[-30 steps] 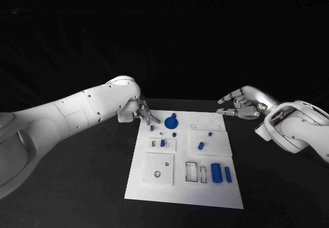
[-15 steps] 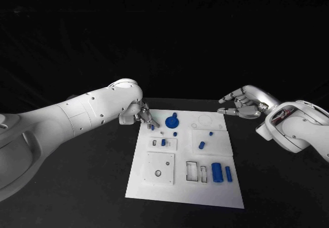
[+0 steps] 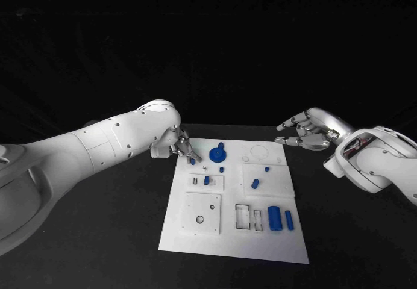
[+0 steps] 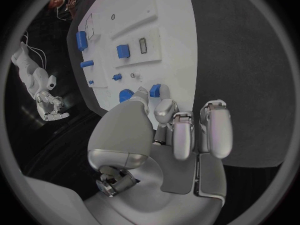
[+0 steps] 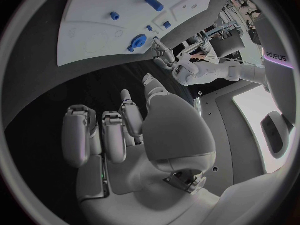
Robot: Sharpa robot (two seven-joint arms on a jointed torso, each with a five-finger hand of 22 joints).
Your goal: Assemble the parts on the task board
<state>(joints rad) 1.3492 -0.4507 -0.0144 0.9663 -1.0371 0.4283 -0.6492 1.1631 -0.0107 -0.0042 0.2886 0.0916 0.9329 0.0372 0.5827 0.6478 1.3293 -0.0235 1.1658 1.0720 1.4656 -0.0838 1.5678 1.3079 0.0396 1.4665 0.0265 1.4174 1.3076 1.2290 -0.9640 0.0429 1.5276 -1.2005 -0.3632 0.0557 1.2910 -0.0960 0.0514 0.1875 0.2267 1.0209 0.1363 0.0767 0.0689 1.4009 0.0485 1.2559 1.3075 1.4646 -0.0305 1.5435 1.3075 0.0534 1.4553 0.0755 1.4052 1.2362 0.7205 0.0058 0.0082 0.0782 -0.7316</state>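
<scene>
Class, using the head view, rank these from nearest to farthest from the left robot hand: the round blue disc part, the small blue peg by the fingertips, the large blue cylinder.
1. Small blue peg, at the left robot hand fingertips.
2. Round blue disc part, far end of the white task board.
3. Large blue cylinder, near right of the board.

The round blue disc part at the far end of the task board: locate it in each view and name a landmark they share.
Head view: the round blue disc part lies at the board's far end, beside the left hand.
Left wrist view: the disc peeks out just beyond the fingers.
Right wrist view: the disc sits near the board's edge.
Shared landmark: the white task board.
</scene>
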